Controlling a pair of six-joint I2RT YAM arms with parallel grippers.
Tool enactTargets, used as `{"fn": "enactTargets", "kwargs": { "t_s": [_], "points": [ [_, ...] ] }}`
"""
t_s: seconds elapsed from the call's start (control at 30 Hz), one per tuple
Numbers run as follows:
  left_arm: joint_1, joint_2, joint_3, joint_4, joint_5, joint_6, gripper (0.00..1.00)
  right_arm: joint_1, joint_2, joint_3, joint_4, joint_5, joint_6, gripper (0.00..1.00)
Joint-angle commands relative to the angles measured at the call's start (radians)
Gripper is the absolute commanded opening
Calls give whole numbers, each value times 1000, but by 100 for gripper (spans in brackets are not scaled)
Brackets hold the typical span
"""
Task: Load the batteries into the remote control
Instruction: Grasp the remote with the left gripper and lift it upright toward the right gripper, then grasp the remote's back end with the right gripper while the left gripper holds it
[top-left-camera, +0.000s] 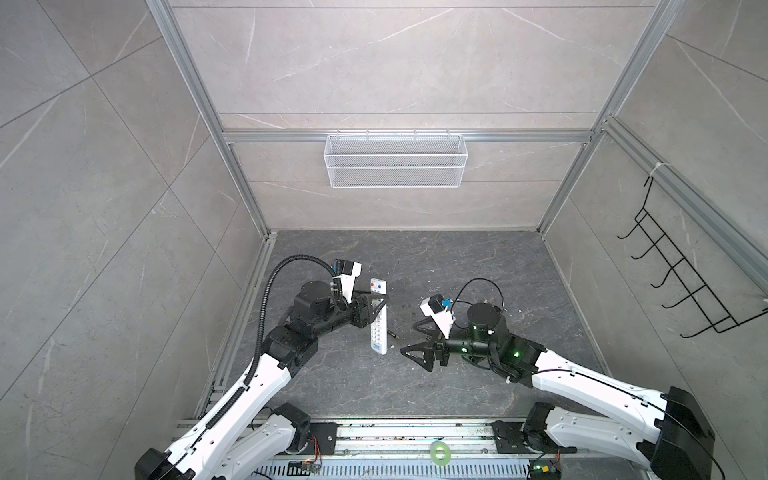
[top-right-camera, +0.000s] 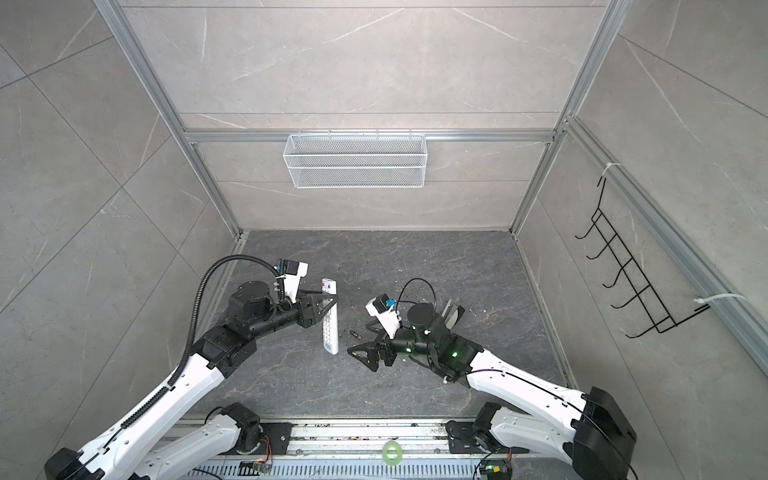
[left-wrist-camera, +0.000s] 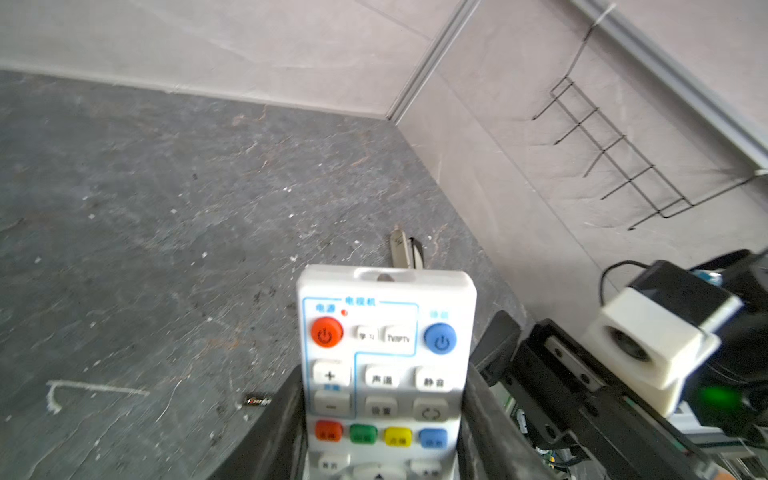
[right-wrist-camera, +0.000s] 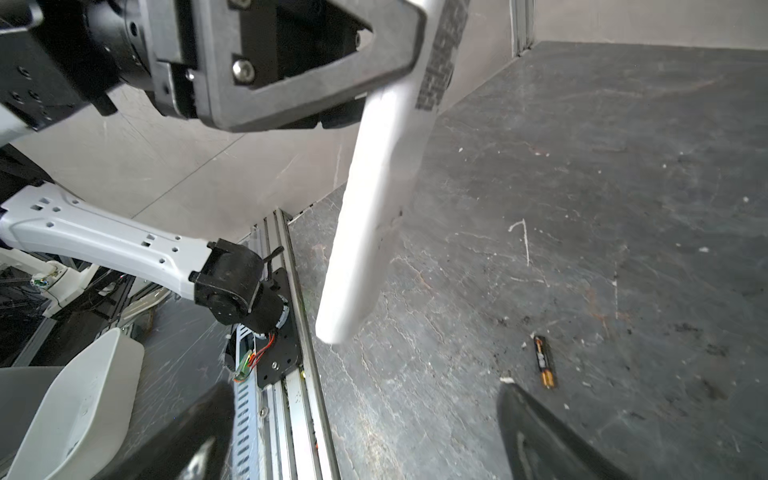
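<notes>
- L claw (top-left-camera: 380, 305) is clamping the remote (top-left-camera: 379, 328) across its width, just below the coloured buttons. In the L wrist view its fingers (left-wrist-camera: 276, 436) are pressing both long edges, w/ their bases cut off by the frame.
- In both top views the remote is facing buttons-up, w/ the coloured end away from the arm bases and the blue-logo end nearer them.
- In the R wrist view we're seeing its side edge and part of its printed back (right-wrist-camera: 374, 208), slanting down toward the floor (right-wrist-camera: 582, 208). We can't tell whether the low end is touching.
- R claw (top-left-camera: 409, 340) is hanging w/ jaws wide apart, gripping nothing, near the remote's logo end but apart from it.
- We're making out one battery (top-left-camera: 392, 333), lying on the floor btw remote and R claw and touching neither. It's sharper in the R wrist view (right-wrist-camera: 544, 361), blurry in the L one (left-wrist-camera: 257, 401).
- A grey flat piece (top-right-camera: 453, 311) is peeking out behind the R arm. It's mostly hidden, so we can't say what it is.
</notes>
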Motion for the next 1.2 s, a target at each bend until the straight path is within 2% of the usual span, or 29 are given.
{"fn": "enactTargets", "kwargs": {
  "t_s": [0.0,0.13,0.27,0.47,0.6,0.7,1.17],
  "points": [
    [13,-17,-18,183,141,26,0,3,-3,1,162,-30,-25,100],
    [16,9,-22,292,246,-5,0,1,-13,-103,375,-27,9,100],
    [16,13,-20,342,315,-34,0,-11,32,-118,445,-86,4,100],
    [15,21,18,335,413,-52,0,-60,57,-171,669,-131,95,100],
    [16,11,22,339,468,-70,0,-66,84,-148,713,-216,107,100],
    [16,7,28,334,484,-70,0,-65,126,-123,746,-288,135,100],
    [16,-5,57,326,483,-78,0,-65,272,-93,940,-380,292,99]
  ]
}}
